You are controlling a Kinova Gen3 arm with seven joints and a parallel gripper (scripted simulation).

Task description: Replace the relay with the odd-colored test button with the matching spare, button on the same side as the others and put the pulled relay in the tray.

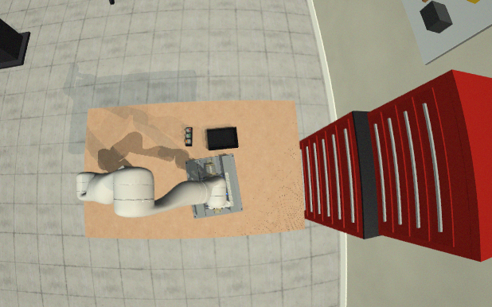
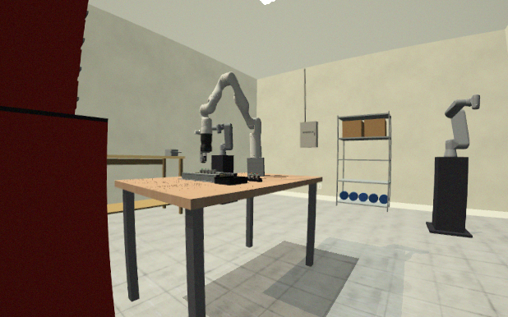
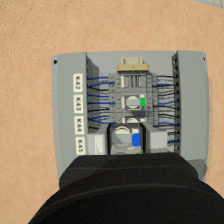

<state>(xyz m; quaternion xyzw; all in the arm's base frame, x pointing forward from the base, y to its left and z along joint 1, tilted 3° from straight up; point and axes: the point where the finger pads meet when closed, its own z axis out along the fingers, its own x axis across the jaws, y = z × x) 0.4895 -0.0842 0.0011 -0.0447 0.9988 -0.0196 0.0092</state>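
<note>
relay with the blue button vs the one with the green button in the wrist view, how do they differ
The blue-button relay has a blue test button; the green-button relay has a green one. The blue-button relay is clamped in the gripper, while the green-button relay sits untouched in the rack. The blue-button relay appears nearer the camera, apparently lifted; the green-button relay stays seated. Both buttons sit on the right of the tops.

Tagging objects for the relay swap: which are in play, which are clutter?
In play:
gripper, shut on the blue-button relay
relay rack
spare relays
black tray

Clutter:
red tool cabinet
shelf unit
second robot arm
wall box
</note>
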